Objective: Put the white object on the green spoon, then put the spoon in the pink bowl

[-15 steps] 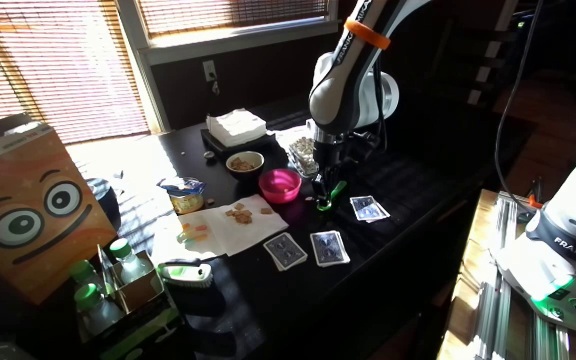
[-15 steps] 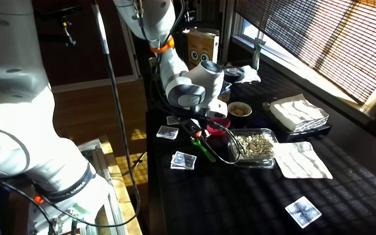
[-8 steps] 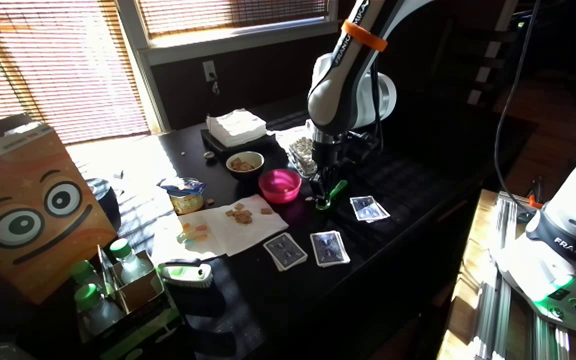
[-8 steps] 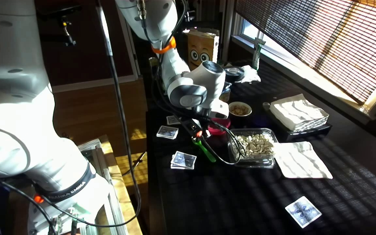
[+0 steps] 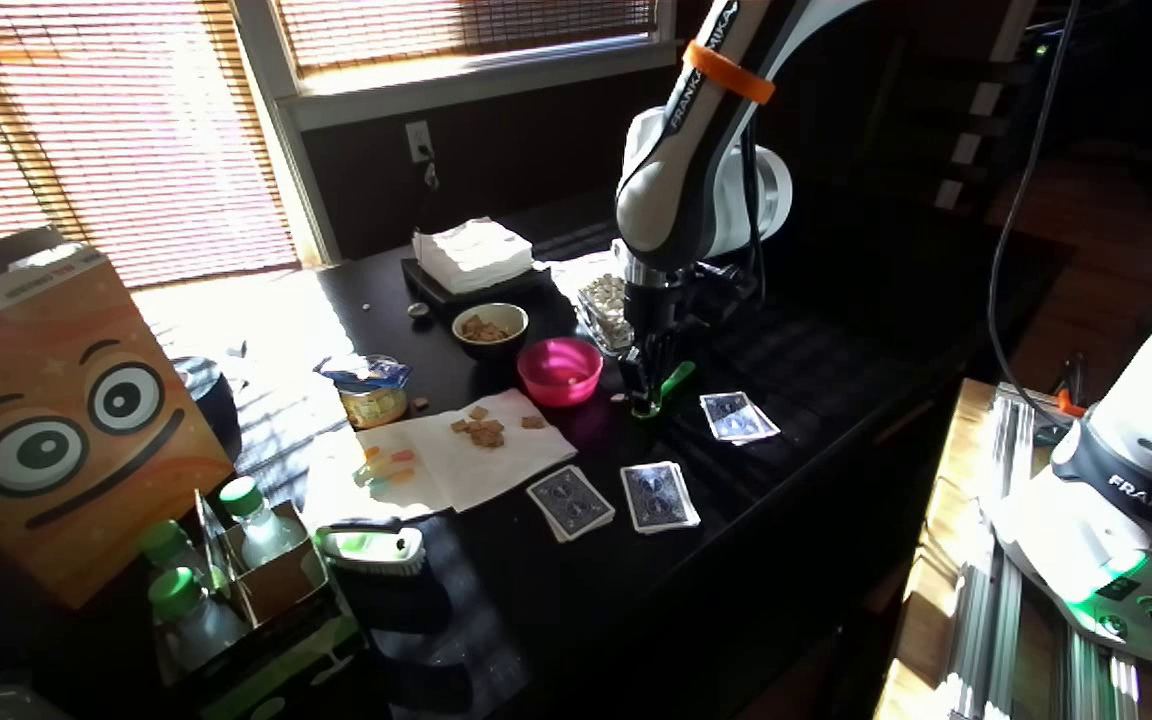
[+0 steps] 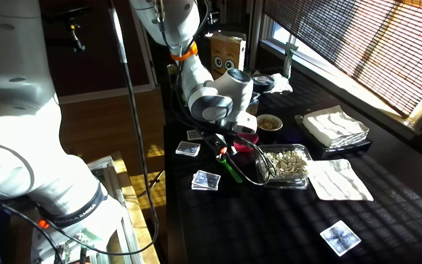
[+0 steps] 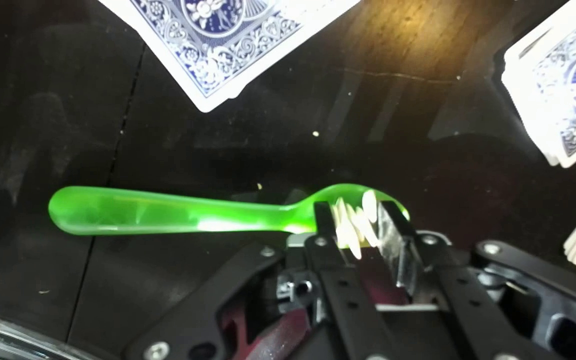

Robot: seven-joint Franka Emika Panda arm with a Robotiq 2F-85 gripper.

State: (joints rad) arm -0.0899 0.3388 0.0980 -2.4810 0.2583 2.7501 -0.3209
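Our arm (image 5: 666, 195) sits slightly nearer the pink bowl (image 5: 550, 390) than a second ago. In the wrist view, the spoon (image 7: 168, 212) lies on the table (image 7: 218, 145), handle unheld, so a nudge could turn it; next, seeds (image 7: 350, 235) at its scoop, between the parted fingers of the gripper (image 7: 357, 210), may cling or spill as we lift. The gripper points down; whether it pinches them we cannot tell.

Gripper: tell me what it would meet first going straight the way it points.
Most likely the green spoon, at its scoop: in the wrist view the gripper overlaps it, with white pieces between the fingertips. Whether the fingertips touch the spoon or hang just above, I can't tell.
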